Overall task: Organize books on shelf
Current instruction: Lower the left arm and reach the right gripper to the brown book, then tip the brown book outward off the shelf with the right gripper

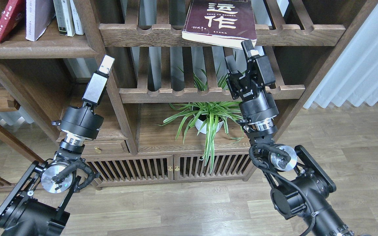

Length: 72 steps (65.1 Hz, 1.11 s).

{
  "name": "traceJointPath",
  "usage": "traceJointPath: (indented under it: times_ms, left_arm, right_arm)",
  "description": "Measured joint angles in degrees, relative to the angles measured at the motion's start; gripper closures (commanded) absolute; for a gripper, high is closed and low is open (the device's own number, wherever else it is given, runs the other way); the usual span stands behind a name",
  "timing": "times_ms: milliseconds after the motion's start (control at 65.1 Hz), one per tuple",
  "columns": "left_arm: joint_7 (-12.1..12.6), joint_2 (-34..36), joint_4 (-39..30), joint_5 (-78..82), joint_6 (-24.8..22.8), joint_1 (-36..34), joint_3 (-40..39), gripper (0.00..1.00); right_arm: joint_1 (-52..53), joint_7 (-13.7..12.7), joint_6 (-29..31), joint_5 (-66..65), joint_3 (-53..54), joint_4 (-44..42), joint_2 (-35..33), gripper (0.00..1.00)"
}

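Lower corners: both arms rising. Left gripper (105, 65) at centre-left, fingers together, holding nothing. Right gripper (248, 49) just under the maroon book (220, 19) (contact unclear), opening impossible to tell. Top centre: that book on a slatted rack (143, 32). Upper left: red book (7, 19) and white book (38, 18) leaning on the shelf (44, 49).

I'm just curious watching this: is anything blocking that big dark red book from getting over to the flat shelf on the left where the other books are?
Yes. A wooden upright post stands between the maroon book, lying on the slatted rack, and the flat shelf. The right gripper is at the book's lower corner; it would likely have to bring the book out in front of the post.
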Motion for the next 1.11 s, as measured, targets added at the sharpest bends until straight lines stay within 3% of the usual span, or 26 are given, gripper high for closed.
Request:
traceJointPath:
  times_ms: [200,860,922,937,968,1106]
  left_arm:
    - [0.08,0.00,0.09,0.04,0.00,-0.32,0.09,0.15]
    - [0.08,0.00,0.36,0.10,0.01,-0.77,0.17,0.15]
    - [0.08,0.00,0.36,0.10,0.01,-0.77,0.17,0.15]
    - [0.08,0.00,0.36,0.10,0.01,-0.77,0.18,0.15]
    - [0.08,0.00,0.36,0.10,0.01,-0.77,0.18,0.15]
    - [0.08,0.00,0.36,0.10,0.02,-0.69,0.18,0.15]
  right_arm:
    - [2.80,0.00,-4.99,-0.50,-0.18,-1.93,0.00,0.10]
    - [10.84,0.00,-9.85,-0.76,0.15,-7.12,-0.65,0.15]
    - [11.42,0.01,-10.90,-0.76,0.20,-7.22,-1.03,0.18]
    - [11.90,0.05,-11.50,-0.75,0.34,-7.29,-1.27,0.25]
    - [12.08,0.07,-11.69,-0.73,0.40,-7.32,-1.34,0.29]
    - [12.31,0.08,-11.78,-0.53,1.49,-7.36,-1.40,0.38]
